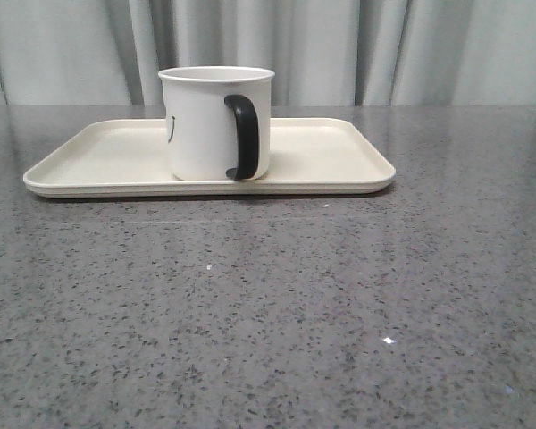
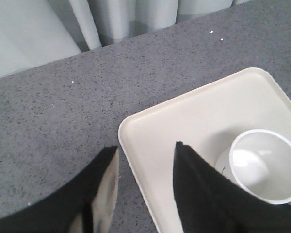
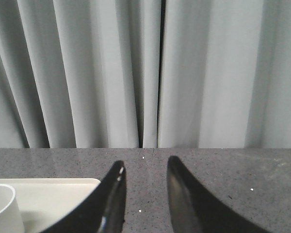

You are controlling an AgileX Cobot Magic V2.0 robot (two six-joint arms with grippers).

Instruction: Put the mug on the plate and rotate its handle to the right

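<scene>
The white mug (image 1: 216, 122) stands upright on the cream plate (image 1: 330, 156), left of the plate's middle. Its black handle (image 1: 243, 137) faces the camera, a little to the right; a bit of the black face print shows at its left side. No gripper shows in the front view. In the left wrist view my left gripper (image 2: 146, 148) is open and empty above the plate's corner (image 2: 184, 116), with the mug (image 2: 262, 165) beside it. In the right wrist view my right gripper (image 3: 145, 167) is open and empty over the table, next to the plate's end (image 3: 53, 191) and the mug (image 3: 2, 206).
The grey speckled table (image 1: 268, 313) stretches wide in front of the plate. Grey curtains (image 1: 384, 45) hang behind the table's far edge.
</scene>
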